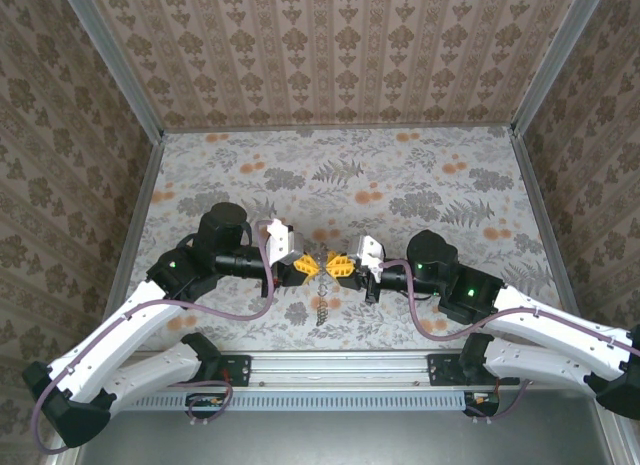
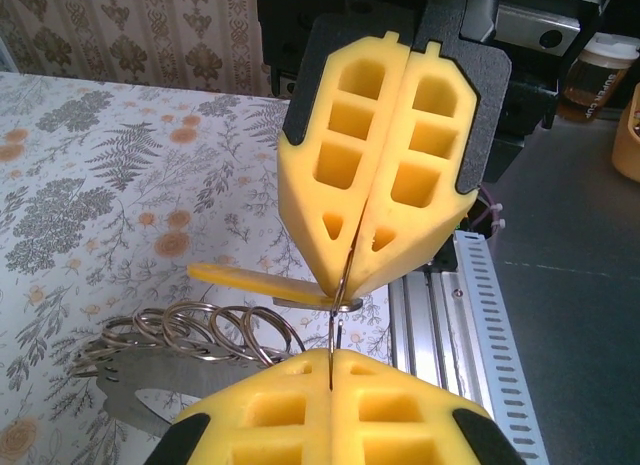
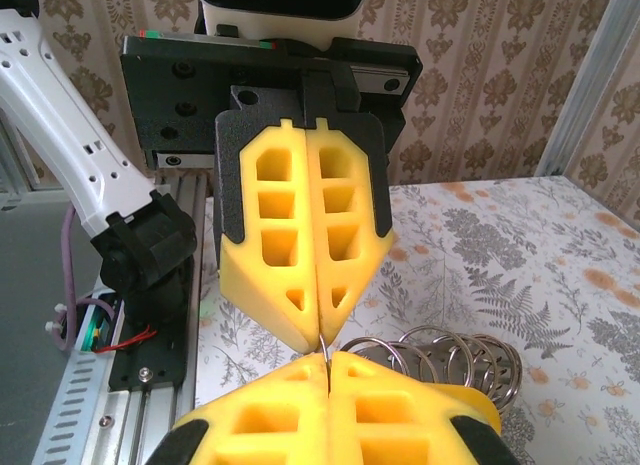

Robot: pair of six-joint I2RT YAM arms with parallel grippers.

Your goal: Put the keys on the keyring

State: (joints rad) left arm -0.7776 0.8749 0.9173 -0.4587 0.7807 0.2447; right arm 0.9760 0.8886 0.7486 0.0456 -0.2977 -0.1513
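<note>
contact is tip to tip over the middle of the table (image 1: 400, 175). the left gripper (image 1: 312, 268) has its yellow pads pressed fully together, and the right gripper (image 1: 338, 267) also. between the two noses a thin metal loop, the keyring (image 2: 340, 310), is seen edge-on. its wire goes into the seam of both pairs of pads, so each gripper pinches it.

in the left wrist view, at 9 o'clock from this loop, a chain of silver rings (image 2: 215, 330) sits just beside it, and a flat yellow tab (image 2: 250, 278) sticks out just above them. at 8 o'clock, under the rings, is flat grey metal with a toothed edge, the keys (image 2: 135, 385). whether they are threaded on the loop i cannot tell.

in the top view the chain trails from the meeting point toward 6 o'clock, near the rail (image 1: 330, 370). the left arm (image 1: 130, 330) comes in from 8 o'clock, the right arm (image 1: 545, 320) from 4 o'clock.
</note>
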